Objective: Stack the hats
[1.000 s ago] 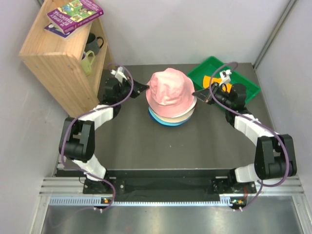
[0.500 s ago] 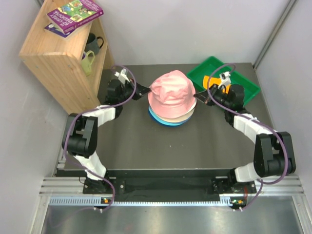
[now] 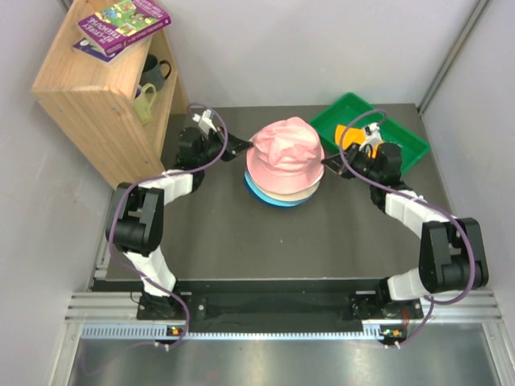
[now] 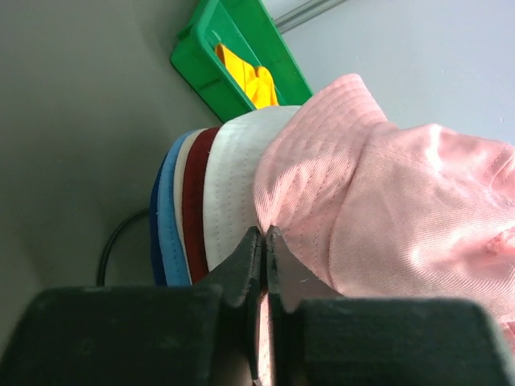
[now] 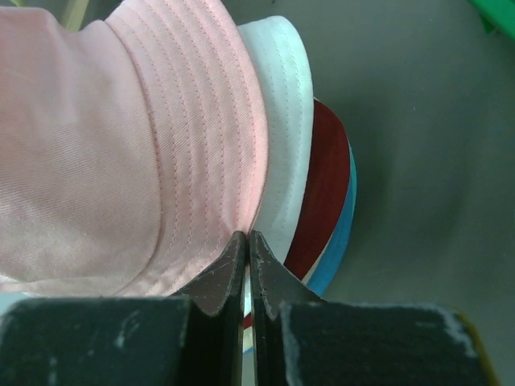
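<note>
A pink hat (image 3: 283, 149) sits on top of a stack of hats (image 3: 278, 195) at the table's middle back. My left gripper (image 3: 245, 145) is shut on the pink hat's left brim, and my right gripper (image 3: 325, 163) is shut on its right brim. In the left wrist view my left gripper (image 4: 264, 234) pinches the pink hat (image 4: 386, 185) above white (image 4: 233, 193), dark red (image 4: 194, 209) and blue (image 4: 170, 225) brims. In the right wrist view my right gripper (image 5: 246, 236) pinches the pink hat (image 5: 105, 145) above white (image 5: 286, 121) and dark red (image 5: 326, 185) brims. An orange-yellow hat (image 3: 351, 133) lies in the tray.
A green tray (image 3: 400, 135) stands at the back right, just behind my right gripper; it also shows in the left wrist view (image 4: 211, 58). A wooden shelf (image 3: 96, 96) with mugs and books stands at the back left, close to my left arm.
The pink hat has shifted slightly right and settled lower on the stack. My left gripper reached further right and my right gripper drew slightly nearer, both still pinching the brim.
</note>
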Action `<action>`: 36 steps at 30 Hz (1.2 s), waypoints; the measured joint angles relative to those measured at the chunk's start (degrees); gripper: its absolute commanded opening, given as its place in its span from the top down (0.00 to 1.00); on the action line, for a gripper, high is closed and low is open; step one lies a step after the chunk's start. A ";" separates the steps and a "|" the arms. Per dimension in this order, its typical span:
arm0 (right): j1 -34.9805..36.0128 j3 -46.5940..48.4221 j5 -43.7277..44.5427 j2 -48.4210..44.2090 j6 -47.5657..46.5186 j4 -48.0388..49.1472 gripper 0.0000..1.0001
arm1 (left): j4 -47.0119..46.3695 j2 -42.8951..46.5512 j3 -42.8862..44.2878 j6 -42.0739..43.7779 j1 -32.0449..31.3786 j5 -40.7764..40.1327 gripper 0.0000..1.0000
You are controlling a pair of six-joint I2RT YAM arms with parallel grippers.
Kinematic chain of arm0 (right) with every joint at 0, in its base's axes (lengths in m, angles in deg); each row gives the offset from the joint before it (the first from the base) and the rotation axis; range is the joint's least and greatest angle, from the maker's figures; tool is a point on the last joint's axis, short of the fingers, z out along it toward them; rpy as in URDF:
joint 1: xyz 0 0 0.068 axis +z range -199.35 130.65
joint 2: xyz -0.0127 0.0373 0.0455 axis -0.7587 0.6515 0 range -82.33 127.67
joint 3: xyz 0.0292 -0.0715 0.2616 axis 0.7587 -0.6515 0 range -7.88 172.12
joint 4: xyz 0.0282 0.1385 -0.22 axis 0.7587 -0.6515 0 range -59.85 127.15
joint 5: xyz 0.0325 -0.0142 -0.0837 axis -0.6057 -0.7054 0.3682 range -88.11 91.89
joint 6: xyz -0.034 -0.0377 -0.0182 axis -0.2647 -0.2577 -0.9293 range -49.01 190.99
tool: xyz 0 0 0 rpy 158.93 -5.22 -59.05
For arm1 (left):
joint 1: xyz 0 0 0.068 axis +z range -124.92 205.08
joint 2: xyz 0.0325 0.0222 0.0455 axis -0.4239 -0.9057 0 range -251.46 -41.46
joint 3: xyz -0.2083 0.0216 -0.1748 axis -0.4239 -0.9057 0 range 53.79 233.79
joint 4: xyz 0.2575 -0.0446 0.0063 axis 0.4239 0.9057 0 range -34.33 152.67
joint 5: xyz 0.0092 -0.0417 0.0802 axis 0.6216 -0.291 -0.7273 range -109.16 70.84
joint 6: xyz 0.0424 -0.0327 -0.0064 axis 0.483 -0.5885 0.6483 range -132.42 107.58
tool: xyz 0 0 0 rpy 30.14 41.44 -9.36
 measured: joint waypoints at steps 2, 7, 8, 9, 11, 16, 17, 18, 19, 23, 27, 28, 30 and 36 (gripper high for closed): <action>0.37 -0.44 0.52 -0.39 -0.33 -0.07 1.00 | -0.20 0.00 0.20 0.07 0.00 -0.11 0.50; 2.23 -2.62 3.10 -1.31 -0.70 -0.83 1.00 | 0.63 0.63 -0.33 -0.09 1.11 -1.62 0.19; 2.91 -3.02 3.91 -1.51 -0.61 -1.05 1.00 | 1.01 1.44 -1.03 -0.04 1.64 -2.03 0.16; 3.41 -3.26 4.31 -1.66 -0.57 -1.01 1.00 | 1.64 2.62 -1.88 0.04 2.29 -2.62 0.15; 4.76 -3.50 5.60 -2.12 -0.48 -1.01 1.00 | 3.87 5.57 -3.37 0.92 3.65 -3.74 0.12; 6.75 -3.58 7.50 -2.32 0.28 -0.98 0.98 | 11.15 16.02 -5.70 6.08 6.10 -7.93 0.08; 6.97 -3.58 7.74 -2.32 0.39 -0.96 0.91 | 12.48 17.90 -5.77 7.26 6.14 -8.59 0.08; 7.08 -3.61 7.89 -2.36 0.70 -1.01 0.86 | 13.60 19.56 -5.79 8.39 6.10 -9.16 0.07; 7.10 -3.61 8.07 -2.47 0.81 -1.09 0.80 | 14.51 20.94 -5.79 9.51 6.08 -9.57 0.07; 7.13 -3.72 9.20 -4.02 0.28 -3.69 0.40 | 17.46 24.85 -7.30 13.57 6.03 -12.04 0.05; 7.10 -4.37 10.25 -8.00 -0.39 -7.76 0.24 | 19.82 26.08 -11.15 15.98 6.03 -14.80 0.05; 7.08 -4.37 10.67 -9.46 -0.79 -9.01 0.22 | 20.70 26.08 -11.89 16.39 6.03 -15.28 0.05; 6.75 -4.37 11.34 -11.74 -1.36 -10.47 0.20 | 21.62 26.08 -13.22 16.92 6.03 -15.87 0.04; 1.73 -4.70 14.01 -19.74 -4.72 -18.08 0.15 | 22.95 29.51 -17.31 19.45 6.03 -19.58 0.03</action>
